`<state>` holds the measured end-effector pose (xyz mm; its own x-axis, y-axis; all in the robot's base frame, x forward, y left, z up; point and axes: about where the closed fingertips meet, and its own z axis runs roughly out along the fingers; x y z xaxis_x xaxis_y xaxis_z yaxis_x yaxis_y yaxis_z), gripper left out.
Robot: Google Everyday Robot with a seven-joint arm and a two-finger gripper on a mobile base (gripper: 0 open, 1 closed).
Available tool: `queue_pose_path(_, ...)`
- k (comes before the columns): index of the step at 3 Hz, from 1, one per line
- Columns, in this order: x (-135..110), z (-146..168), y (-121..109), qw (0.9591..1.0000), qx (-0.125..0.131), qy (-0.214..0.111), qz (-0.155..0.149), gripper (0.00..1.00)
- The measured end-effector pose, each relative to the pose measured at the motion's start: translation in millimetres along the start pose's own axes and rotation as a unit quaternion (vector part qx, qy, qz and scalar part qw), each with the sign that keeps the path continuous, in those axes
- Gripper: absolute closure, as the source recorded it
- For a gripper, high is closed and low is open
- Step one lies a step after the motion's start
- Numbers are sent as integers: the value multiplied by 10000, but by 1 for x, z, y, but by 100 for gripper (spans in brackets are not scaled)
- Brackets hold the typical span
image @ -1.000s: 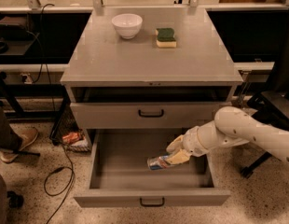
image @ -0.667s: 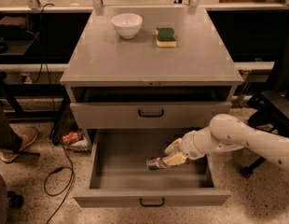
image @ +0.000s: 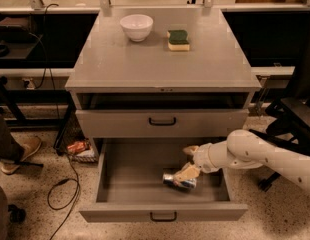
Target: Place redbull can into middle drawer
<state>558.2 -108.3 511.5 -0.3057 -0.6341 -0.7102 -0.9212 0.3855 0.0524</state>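
Closest to us is the front panel of the middle drawer [image: 115, 215], pulled well out from the cabinet, its small black bar handle low on the panel. On the drawer's grey floor, right of centre and nearer the front than the back, we find the redbull can [image: 176, 181] lying on its side, one end pointing left. The gripper [image: 183, 163] is inside the drawer just above and to the right of the can. We see its two pale fingers spread apart: the lower finger [image: 187, 172] rests against the can's upper side, while the other sits clear of the can toward the back of the drawer, so nothing is clamped between them. The white arm [image: 255, 155] reaches in over the drawer's right wall from the right. Behind it we see the upper drawer [image: 205, 123], pushed in except for a dark gap beneath the cabinet top [image: 160, 64]. Farther back on that top stand a white bowl [image: 136, 26] and, just to its right and apart from it, a green-and-yellow sponge [image: 178, 39].
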Motion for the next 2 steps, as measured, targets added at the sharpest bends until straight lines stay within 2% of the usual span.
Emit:
queue_pose_path(1,3,-6,-5,9999,104,-96,87,0)
queue_pose_path(2,17,-44,-14,9992,322,-142,195,0)
